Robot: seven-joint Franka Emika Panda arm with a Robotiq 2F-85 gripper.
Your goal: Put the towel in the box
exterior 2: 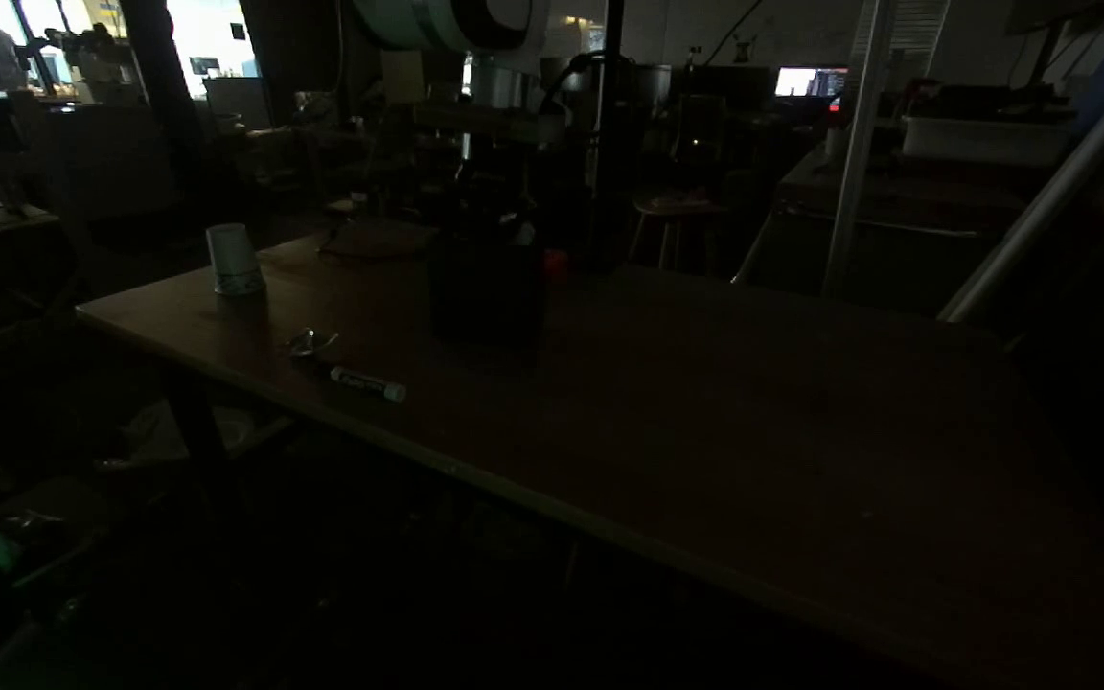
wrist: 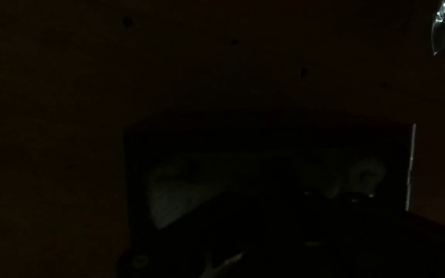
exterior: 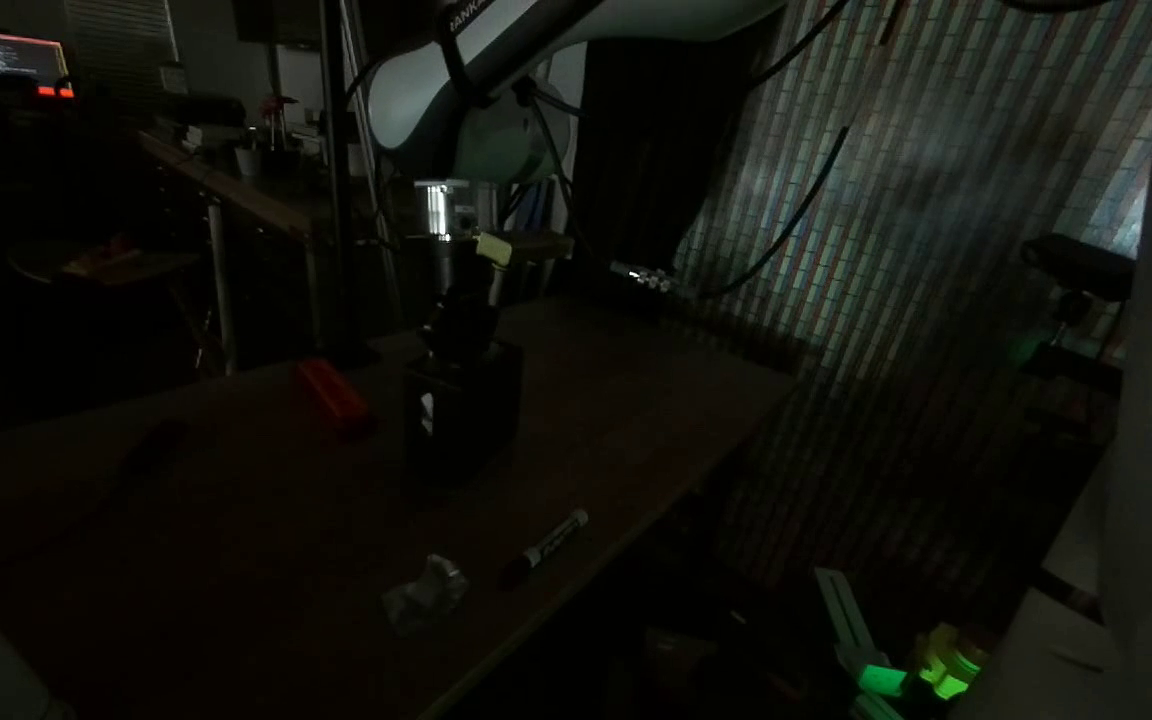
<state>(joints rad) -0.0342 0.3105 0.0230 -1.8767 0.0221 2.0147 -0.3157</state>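
Note:
The box (exterior: 481,415) is a dark cube-shaped container standing upright on the table, seen in both exterior views. My gripper (exterior: 461,330) points down at its top, and the fingertips look to be at or inside the opening. In the wrist view, pale, crumpled cloth, the towel (wrist: 176,200), lies within the box walls. Dark fingers (wrist: 222,216) cover part of it. The gripper is shut; the picture is too dark to show any cloth between the fingers. A small pale patch shows on the box's side in an exterior view.
A red block (exterior: 333,392) lies beside the box. Near the table's edge are a marker (exterior: 558,535) and a crumpled clear plastic piece (exterior: 426,592). A pale cup (exterior 2: 234,261) stands toward one end of the table (exterior 2: 705,412). The room is very dim.

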